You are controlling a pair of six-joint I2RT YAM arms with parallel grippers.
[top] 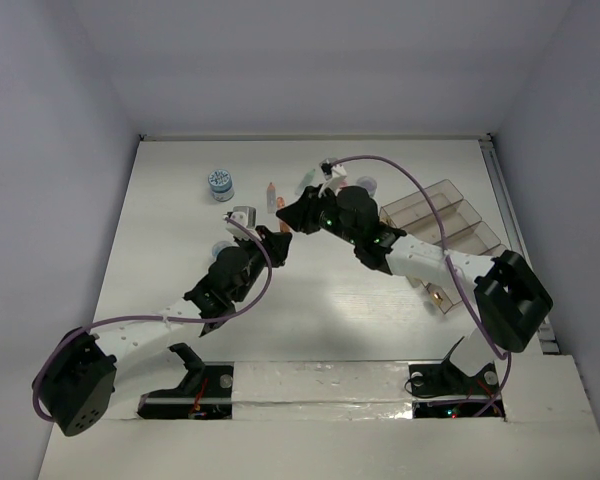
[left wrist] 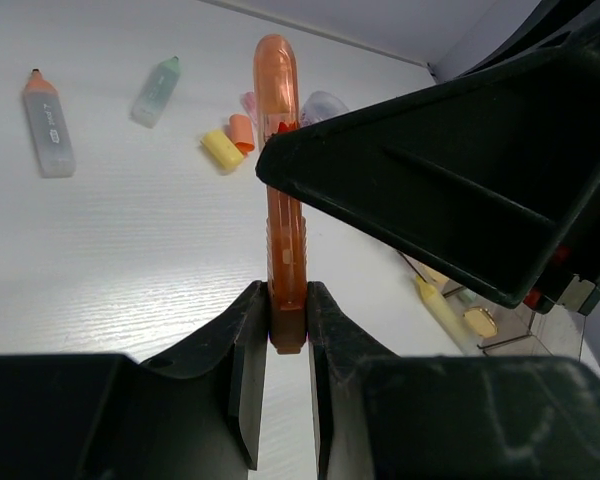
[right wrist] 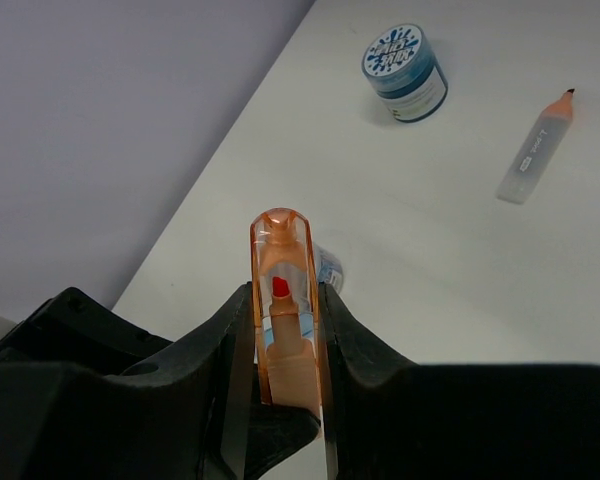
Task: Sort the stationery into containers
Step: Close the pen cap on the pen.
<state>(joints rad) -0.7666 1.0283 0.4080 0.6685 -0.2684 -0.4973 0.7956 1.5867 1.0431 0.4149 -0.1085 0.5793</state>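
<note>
Boxed in on 3 sides by plain, pale lilac-grey walls point(top: 60, 100). Below them a white table point(top: 180, 290), faintly grained and glossy, with a bright patch of glare left of the tray point(top: 450, 212). Smoky-brown and clear, with stepped compartments, standing near the table's right edge. Just left of the tray, both grippers meeting on 1 orange pen point(left wrist: 278, 100), held up off the white surface. Pinched at its dark bottom end by the left gripper point(left wrist: 287, 312), jaws pressed tight against it. Clamped at its clear cap end by the right gripper point(right wrist: 285, 300), jaws partly spread around the barrel. Farther left of the tray, lying on the table: a blue-white tub point(top: 220, 185), a grey marker point(left wrist: 48, 125) with an orange tip, a pale green pen point(left wrist: 157, 90), then a yellow eraser point(left wrist: 220, 150) just beside an orange eraser point(left wrist: 241, 131).
</note>
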